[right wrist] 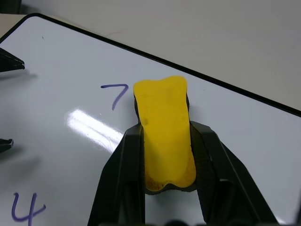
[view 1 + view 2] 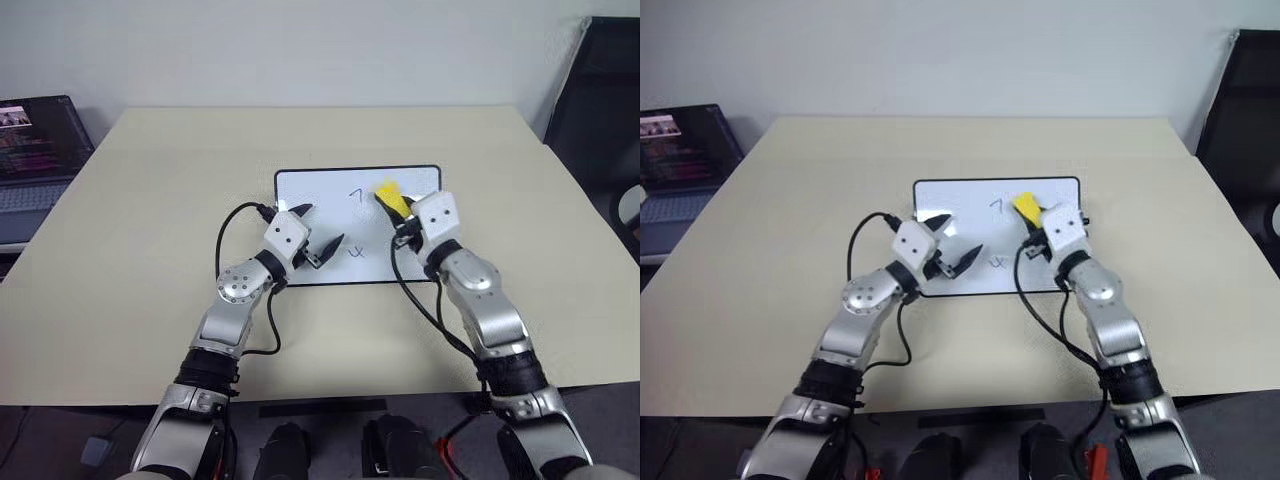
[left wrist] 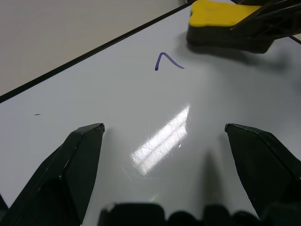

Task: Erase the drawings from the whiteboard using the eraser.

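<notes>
Yellow eraser with dark base is seen clamped between the two black fingers of the right gripper, squeezed enough that the foam is pinched in at the waist. It is held over the far right part of the whiteboard; contact with the surface cannot be confirmed.

Whiteboard: glossy white, thin black frame, rounded corners, laid flat near the centre of the beige table. Glare patch noted on the surface.

Drawings: blue-purple "7" mark just beside the eraser's front end, not touched by it. Second mark, approx. a "4" shape, is seen nearer the robot. Both unerased.

Left gripper is held over the board's left half, fingers spread wide apart, nothing between them.

Laptop at table's left edge.
</notes>
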Controlling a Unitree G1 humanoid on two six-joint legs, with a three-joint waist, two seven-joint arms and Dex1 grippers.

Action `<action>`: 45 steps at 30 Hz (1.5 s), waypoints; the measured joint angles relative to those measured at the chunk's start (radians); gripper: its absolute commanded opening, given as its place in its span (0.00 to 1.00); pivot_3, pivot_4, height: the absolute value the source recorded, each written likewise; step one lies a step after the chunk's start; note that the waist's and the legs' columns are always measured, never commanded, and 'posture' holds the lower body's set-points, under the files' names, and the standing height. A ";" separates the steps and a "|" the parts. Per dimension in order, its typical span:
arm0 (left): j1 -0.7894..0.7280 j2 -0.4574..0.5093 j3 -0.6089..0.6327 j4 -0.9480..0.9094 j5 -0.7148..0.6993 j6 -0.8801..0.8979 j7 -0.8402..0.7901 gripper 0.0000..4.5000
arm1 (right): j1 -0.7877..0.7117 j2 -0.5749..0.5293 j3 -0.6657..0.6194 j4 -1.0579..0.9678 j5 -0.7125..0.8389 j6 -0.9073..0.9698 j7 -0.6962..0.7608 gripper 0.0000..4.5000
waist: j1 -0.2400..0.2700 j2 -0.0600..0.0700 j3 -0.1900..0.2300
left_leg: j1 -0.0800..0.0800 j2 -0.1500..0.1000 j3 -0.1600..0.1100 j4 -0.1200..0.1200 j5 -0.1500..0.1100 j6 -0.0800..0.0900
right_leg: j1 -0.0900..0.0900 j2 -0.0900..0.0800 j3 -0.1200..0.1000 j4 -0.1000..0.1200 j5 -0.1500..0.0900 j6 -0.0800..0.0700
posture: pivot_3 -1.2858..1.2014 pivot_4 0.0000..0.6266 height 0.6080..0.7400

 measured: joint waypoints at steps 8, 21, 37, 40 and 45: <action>-0.023 0.002 0.000 0.014 0.000 -0.010 -0.005 1.00 | -0.160 0.029 0.006 0.253 -0.016 -0.158 0.015 0.23 | -0.001 0.000 0.000 | 0.001 0.001 0.000 0.000 0.000 0.000 | 0.000 0.000 0.000 0.001 0.001 -0.001 | 0.52 0.24 1.00; -0.030 0.003 0.000 0.024 0.001 -0.022 -0.011 1.00 | -0.172 0.064 0.007 0.301 -0.015 -0.204 0.026 0.23 | -0.003 0.000 0.000 | 0.001 0.002 0.001 0.000 0.000 0.000 | 0.000 0.001 0.001 0.001 0.001 -0.002 | 0.52 0.24 1.00; -0.043 0.004 0.000 0.051 0.002 -0.027 -0.016 1.00 | -0.163 0.072 0.023 0.294 -0.030 -0.185 0.042 0.23 | 0.000 0.000 0.000 | 0.001 0.002 0.000 0.001 0.000 0.000 | 0.000 0.001 0.001 0.002 0.001 -0.002 | 0.52 0.24 1.00; -0.043 0.009 0.001 0.051 0.002 -0.027 -0.017 1.00 | -0.168 0.068 0.003 0.294 -0.033 -0.171 0.011 0.23 | 0.002 0.000 0.000 | 0.001 0.001 0.000 0.001 0.000 0.000 | 0.000 0.001 0.001 0.002 0.002 -0.002 | 0.52 0.24 1.00; -0.043 0.009 0.000 0.051 0.002 -0.028 -0.021 1.00 | -0.175 0.066 -0.005 0.298 -0.038 -0.168 -0.026 0.23 | 0.002 0.000 0.000 | 0.001 0.001 0.000 0.001 0.000 0.000 | 0.000 0.001 0.001 0.002 0.002 -0.003 | 0.52 0.24 1.00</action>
